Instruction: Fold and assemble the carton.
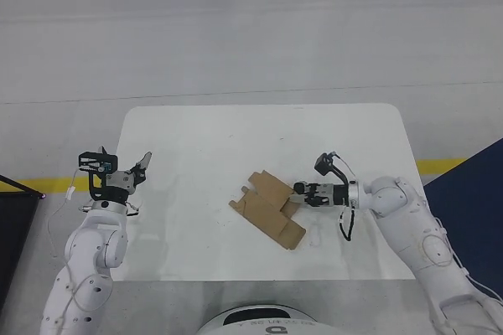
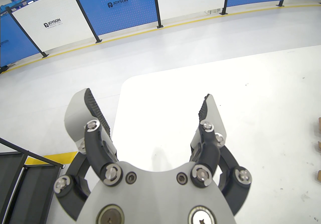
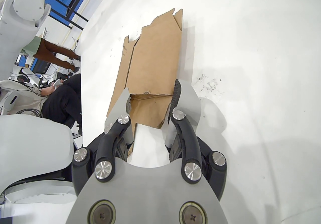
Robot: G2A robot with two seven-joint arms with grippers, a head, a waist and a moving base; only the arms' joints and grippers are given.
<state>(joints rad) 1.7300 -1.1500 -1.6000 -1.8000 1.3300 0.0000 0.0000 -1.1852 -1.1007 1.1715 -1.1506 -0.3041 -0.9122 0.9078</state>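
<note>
**Robot hardware, appearance log**

Both arms, left arm [image 1: 92, 251] and right arm [image 1: 402, 218], were glossy white, built of rounded segments with bulbous joints. Each wrist carried a black camera mount [image 1: 325, 162]. A thin black cable [image 1: 345, 224] looped at the right wrist, and a white cable [image 1: 71, 188] hung at the left.

The left gripper [image 2: 148, 99] and right gripper [image 3: 152, 89] were the same build: a brushed silver palm plate [image 2: 155, 192], black curved linkage bars [image 3: 186, 132], pale grey finger shells [image 2: 75, 114] and black ribbed pads [image 2: 96, 107]. Slotted silver pivot screws [image 2: 112, 171] sat at each link, with small black hex bolts [image 2: 131, 178] on the plate.
</note>
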